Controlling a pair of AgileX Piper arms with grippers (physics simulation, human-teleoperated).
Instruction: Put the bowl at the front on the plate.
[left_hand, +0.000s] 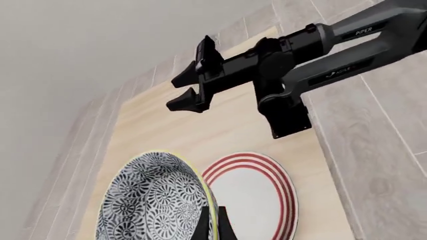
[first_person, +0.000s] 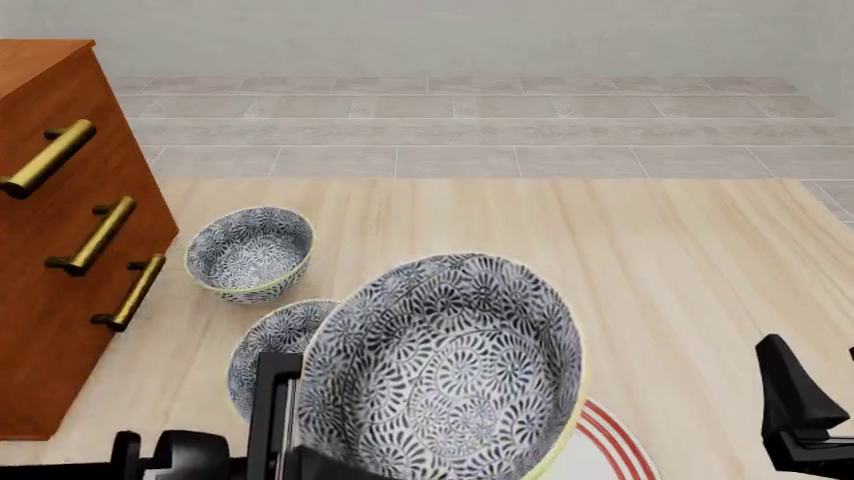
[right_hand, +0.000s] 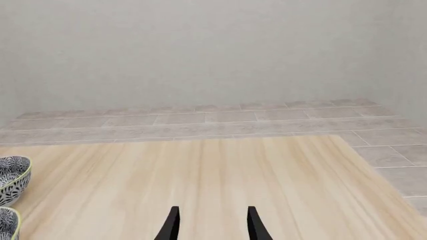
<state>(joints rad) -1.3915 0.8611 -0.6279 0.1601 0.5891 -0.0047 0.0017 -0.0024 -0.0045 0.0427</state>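
Note:
The bowl (first_person: 447, 375), patterned in dark blue-grey and white with a pale yellow-green rim, hangs tilted in the air close to the front camera. My left gripper (left_hand: 212, 225) is shut on its rim, one finger inside and one outside. The left wrist view shows the bowl (left_hand: 157, 200) overlapping the edge of the plate (left_hand: 257, 197), which is white with red rings. In the front view only a sliver of the plate (first_person: 621, 450) shows under the bowl. My right gripper (first_person: 801, 415) hovers open and empty to the right; it also shows in the left wrist view (left_hand: 181, 89).
Two alike bowls stand on the table at left: one further back (first_person: 250, 250), one nearer (first_person: 267, 355) partly hidden behind the held bowl. A wooden cabinet (first_person: 54, 230) with brass handles stands along the left edge. Grey floor tiles lie beyond the table.

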